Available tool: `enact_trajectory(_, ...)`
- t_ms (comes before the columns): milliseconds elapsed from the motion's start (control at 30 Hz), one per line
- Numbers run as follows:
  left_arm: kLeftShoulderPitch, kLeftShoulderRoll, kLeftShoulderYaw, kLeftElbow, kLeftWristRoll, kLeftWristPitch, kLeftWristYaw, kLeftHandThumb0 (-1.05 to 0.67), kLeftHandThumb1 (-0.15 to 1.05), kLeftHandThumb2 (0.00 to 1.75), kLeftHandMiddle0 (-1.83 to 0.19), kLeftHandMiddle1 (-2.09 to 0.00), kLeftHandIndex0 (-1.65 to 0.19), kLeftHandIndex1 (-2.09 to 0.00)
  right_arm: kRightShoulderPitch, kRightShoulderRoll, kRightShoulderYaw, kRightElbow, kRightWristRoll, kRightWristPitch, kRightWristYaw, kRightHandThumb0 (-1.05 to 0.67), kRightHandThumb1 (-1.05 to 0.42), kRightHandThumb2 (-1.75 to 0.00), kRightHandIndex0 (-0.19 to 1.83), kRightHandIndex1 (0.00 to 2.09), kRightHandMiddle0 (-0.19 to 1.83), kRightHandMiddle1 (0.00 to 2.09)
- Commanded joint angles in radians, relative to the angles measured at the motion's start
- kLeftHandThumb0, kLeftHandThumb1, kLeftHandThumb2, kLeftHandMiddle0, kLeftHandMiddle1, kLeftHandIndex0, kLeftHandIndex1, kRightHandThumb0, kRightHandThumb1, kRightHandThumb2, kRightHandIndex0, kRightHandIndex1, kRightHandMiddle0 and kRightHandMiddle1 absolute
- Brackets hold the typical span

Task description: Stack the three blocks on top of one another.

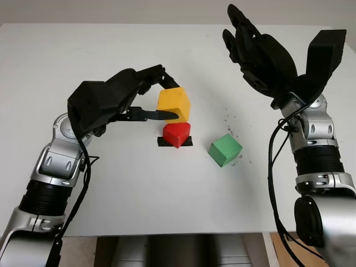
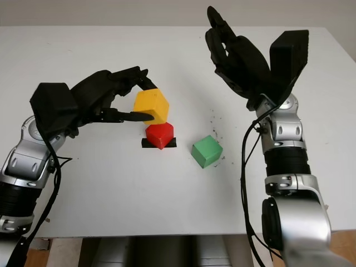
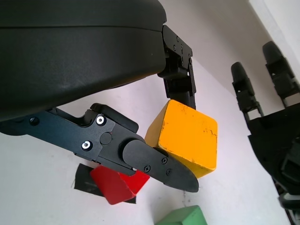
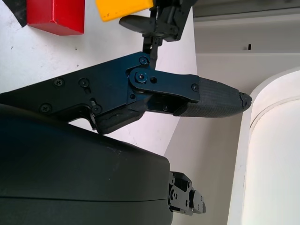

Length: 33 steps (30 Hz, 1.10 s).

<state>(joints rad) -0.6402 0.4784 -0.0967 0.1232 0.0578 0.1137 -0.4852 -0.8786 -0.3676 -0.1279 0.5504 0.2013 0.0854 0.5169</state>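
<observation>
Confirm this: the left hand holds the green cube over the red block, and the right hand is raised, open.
Wrong in one respect: the left hand holds the yellow wooden cube, as the left eye view shows. The green wooden cube sits alone on the white table. It is over the red block; the right hand is raised, open.

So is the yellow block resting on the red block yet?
Not yet: in the left wrist view the left hand grips the yellow block, holding it above the red block.

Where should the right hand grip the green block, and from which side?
Probably from above, fingers on two opposite side faces. The green block sits alone on the table, turned slightly, so rotate the wrist to match. The right hand is open, raised above the table; the red block stands apart on its left.
</observation>
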Motion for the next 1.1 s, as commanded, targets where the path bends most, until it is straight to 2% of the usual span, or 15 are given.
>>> enact_trajectory(0,-0.037,-0.008,-0.016,0.008,0.027,-0.022,0.006,-0.54,1.03,0.06,0.01,-0.06,-0.31,-1.65,0.005,0.003,-0.006,-0.018,0.005,-0.011,-0.002,-0.80,-1.05,-0.60,-0.19,0.00,-0.19,0.00)
enact_trajectory(233,-0.039,0.007,-0.058,-0.015,0.153,-0.027,0.025,-0.50,1.03,0.05,0.01,-0.06,-0.25,-1.65,0.016,0.001,-0.001,-0.039,-0.002,-0.009,-0.013,-0.79,-1.05,-0.61,-0.19,0.00,-0.19,0.00)
enact_trajectory(433,-0.041,0.001,-0.066,0.003,0.203,-0.054,0.037,-0.46,1.02,0.05,0.02,-0.05,-0.26,-1.60,0.023,0.005,0.003,-0.043,-0.009,-0.019,-0.025,-0.79,-1.05,-0.62,-0.19,0.00,-0.19,0.00)
enact_trajectory(1067,-0.041,-0.006,-0.079,0.008,0.218,-0.048,0.007,-0.47,1.02,0.05,0.03,-0.05,-0.24,-1.65,0.030,0.004,0.002,-0.054,-0.008,-0.003,-0.036,-0.79,-1.05,-0.61,-0.19,0.00,-0.19,0.00)
